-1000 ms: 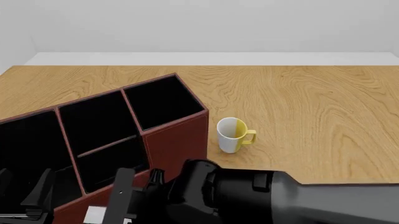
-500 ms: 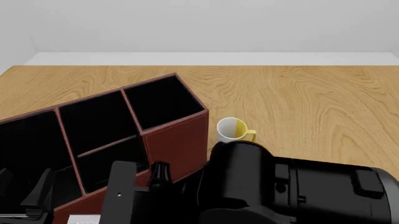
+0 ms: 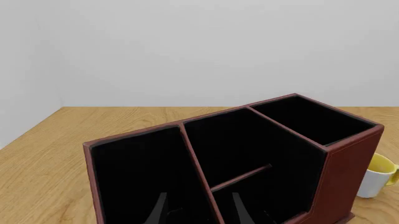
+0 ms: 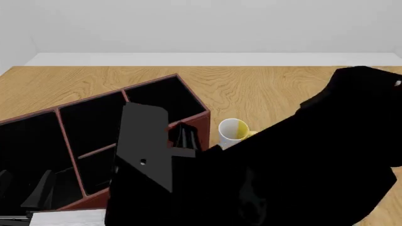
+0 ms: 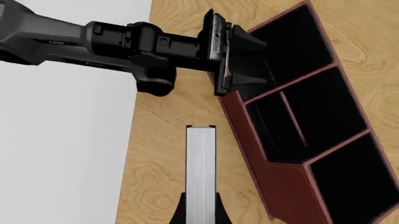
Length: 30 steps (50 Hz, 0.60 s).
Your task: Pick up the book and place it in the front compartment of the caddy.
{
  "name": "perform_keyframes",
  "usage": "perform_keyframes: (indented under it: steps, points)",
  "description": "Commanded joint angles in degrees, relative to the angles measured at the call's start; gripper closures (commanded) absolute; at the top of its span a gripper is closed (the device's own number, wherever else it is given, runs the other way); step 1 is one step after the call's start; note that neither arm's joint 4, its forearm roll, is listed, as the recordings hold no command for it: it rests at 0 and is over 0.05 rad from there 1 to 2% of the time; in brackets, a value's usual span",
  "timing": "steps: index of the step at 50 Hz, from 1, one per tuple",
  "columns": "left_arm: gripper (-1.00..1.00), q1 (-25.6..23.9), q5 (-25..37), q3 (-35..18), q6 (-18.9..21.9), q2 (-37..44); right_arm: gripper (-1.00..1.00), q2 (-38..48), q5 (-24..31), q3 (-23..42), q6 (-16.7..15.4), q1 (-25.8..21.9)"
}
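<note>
Clamped edge-on between the fingers of the right pincer [image 5: 201, 211], the book [image 5: 201, 168] showed its white lined page edges in the right wrist view, held clear above the counter [image 5: 156, 177] just beside the caddy's near wall. In the front view the right arm [image 4: 295, 169] filled most of the frame, with only the book's white page edges showing at the bottom left.

The left pincer [image 3: 196, 212] hung low at the caddy's near side, its fingers spread apart and pinching nothing.

By the look of it, the pick was done and the carry was in hand; the book was not yet over any cell. The next move would call for bringing it across the near wall and lining its thin edge with the front compartment [image 5: 268, 126], then lowering it straight in without catching the reddish cross divider [image 5: 292, 125] or the partitions on either side. The left arm [image 5: 93, 39] sat close to the caddy's end, so some care for clearance seemed wise.

Every cell of the caddy that could be seen was black-lined and held nothing: both undivided end cells, and both halves of the middle section. A white-and-yellow mug [image 4: 234, 133] stood upright on the counter just beside the caddy's right end, apart from it, partly hidden by the right arm; its inside looked yellow, and no contents could be made out.
</note>
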<state>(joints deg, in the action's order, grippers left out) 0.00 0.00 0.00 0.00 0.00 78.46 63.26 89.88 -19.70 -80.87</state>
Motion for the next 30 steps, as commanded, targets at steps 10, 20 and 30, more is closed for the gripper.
perform_keyframes:
  steps: [10, 20, 30]
  points:
    - [-1.00, 0.0, 0.0, 0.0, 0.0, 0.0, 1.00, -0.5, 6.6, 12.7, -6.0, 2.1]
    - [-1.00, 0.0, 0.0, 0.0, 0.0, 0.0, 1.00, 1.5, 6.6, 18.4, -14.3, 4.1]
    - [-1.00, 0.0, 0.0, 0.0, 0.0, 0.0, 1.00, 2.4, 6.6, 21.2, -24.6, 4.8]
